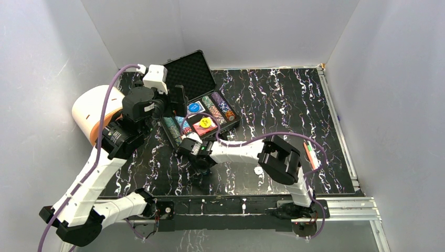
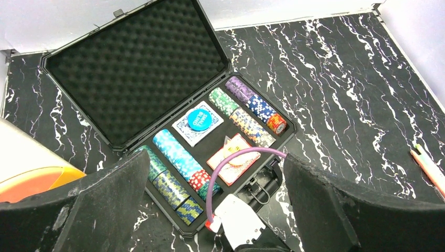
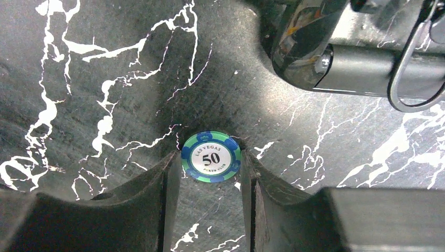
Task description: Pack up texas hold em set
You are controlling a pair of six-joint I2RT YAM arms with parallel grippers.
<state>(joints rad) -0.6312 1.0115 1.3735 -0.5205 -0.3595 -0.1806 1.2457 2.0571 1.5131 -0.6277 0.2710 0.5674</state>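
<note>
Now a loose chip (image 3: 211, 164) is grasped by the right pincer (image 3: 209, 173), left pincer (image 2: 215, 163) released, and must next be lifted into the case (image 1: 190, 71).

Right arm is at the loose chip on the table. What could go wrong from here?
The chip lies flat on the table between the fingers of the right gripper; pinched by its thin rim, it may slip or flip. The purple cable arcs over the open case, so it could snag there during drop-off.
</note>
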